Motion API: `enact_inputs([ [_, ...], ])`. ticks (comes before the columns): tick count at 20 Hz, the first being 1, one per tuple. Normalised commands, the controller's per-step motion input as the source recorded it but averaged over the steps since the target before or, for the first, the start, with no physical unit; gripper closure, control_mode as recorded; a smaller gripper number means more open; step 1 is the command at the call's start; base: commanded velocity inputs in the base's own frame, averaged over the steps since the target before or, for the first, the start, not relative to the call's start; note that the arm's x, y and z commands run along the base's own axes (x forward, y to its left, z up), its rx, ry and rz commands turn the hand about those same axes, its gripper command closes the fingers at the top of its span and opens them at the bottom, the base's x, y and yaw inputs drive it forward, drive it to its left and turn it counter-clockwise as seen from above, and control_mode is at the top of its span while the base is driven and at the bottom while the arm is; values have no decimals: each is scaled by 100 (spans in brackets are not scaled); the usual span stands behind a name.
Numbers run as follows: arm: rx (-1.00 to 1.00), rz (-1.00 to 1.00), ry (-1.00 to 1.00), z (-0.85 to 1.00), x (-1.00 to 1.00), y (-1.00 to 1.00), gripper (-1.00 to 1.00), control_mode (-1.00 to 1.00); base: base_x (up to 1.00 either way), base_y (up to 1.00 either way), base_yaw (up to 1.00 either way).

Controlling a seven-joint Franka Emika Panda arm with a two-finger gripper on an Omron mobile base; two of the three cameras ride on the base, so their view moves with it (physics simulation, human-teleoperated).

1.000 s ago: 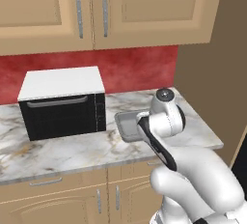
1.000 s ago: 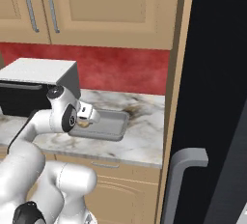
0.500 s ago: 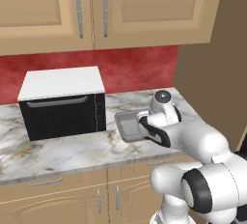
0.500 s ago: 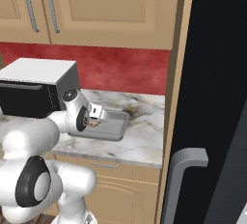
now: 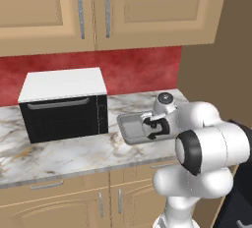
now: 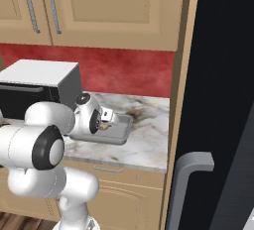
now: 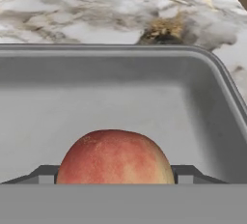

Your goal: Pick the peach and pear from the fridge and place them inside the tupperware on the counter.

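Tan wooden wall cabinets (image 5: 103, 11) with metal bar handles hang above a red backsplash (image 5: 138, 70) and a white-grey marble counter with tan veins (image 5: 64, 156). On this counter, to the left, stands a black microwave with a white top (image 5: 64, 104). Right of the microwave and close beside it rests the small, low, pale grey tupperware container with a raised rim (image 5: 129, 128); the right base view shows the same container (image 6: 120, 131) near the counter's front edge. At the far right of that view stands the tall black fridge (image 6: 218, 100), with its long grey bar handle (image 6: 186, 184).

The white arm's two-finger gripper (image 5: 153, 128) is positioned over the tupperware, pointing into the tray. In the hand view, the small round red-orange peach with a paler patch (image 7: 115, 158) sits between the two dark fingertips (image 7: 44, 174), one tip showing at each side of the fruit. The fingers are closed against the peach. Behind the fruit are the tupperware's grey floor and far wall (image 7: 120, 68), so the peach lies within the container's rim. Whether it touches the floor cannot be determined.
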Motion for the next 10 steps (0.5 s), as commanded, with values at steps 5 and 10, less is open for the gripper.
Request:
enact_inputs([
  [5,0,0,2,-24,36,-8,100,-100,0,0,0],
  [10,0,0,2,-25,39,-5,-100,-100,0,0,0],
])
